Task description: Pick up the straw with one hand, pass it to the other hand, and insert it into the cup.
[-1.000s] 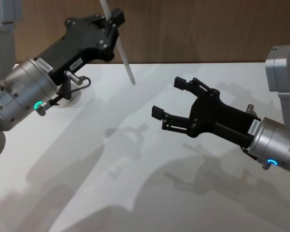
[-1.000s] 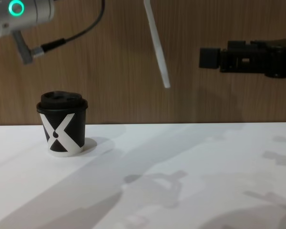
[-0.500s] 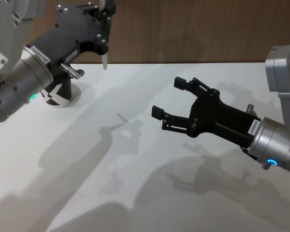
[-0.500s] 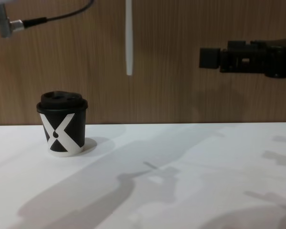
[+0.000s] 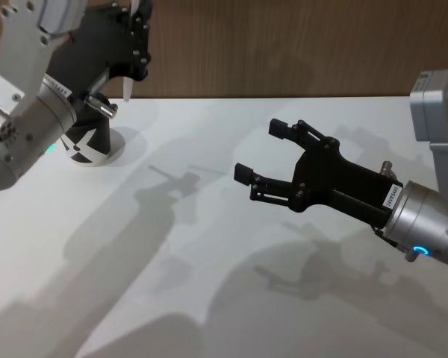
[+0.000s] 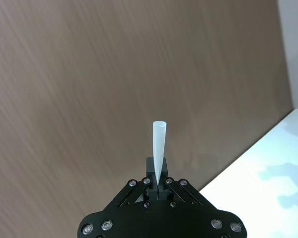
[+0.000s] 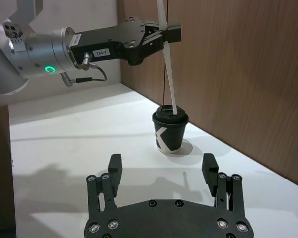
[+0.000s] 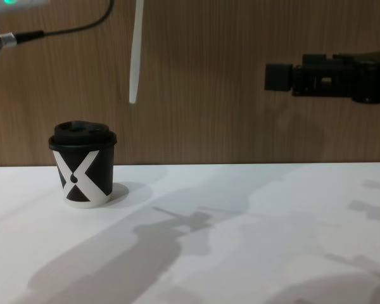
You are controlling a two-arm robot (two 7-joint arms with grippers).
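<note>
My left gripper (image 5: 137,51) is up at the far left, shut on the white straw (image 5: 125,91). In the chest view the straw (image 8: 135,50) hangs almost upright. Its lower end is a little above and to the right of the cup's lid, not touching it. The cup (image 8: 82,164) is black with a white X and stands on the table; in the head view the cup (image 5: 88,146) is half hidden behind my left arm. My right gripper (image 5: 257,153) hovers open and empty over the middle right of the table. The right wrist view shows the left gripper (image 7: 161,32), straw (image 7: 169,79) and cup (image 7: 170,131).
The white table (image 5: 209,246) runs back to a brown wood wall (image 8: 228,126) just behind the cup. A thin black cable (image 8: 63,28) hangs from my left wrist, above the cup.
My left gripper has carried the straw leftward toward the cup and turned it from tilted to nearly upright. The right gripper has not moved.
</note>
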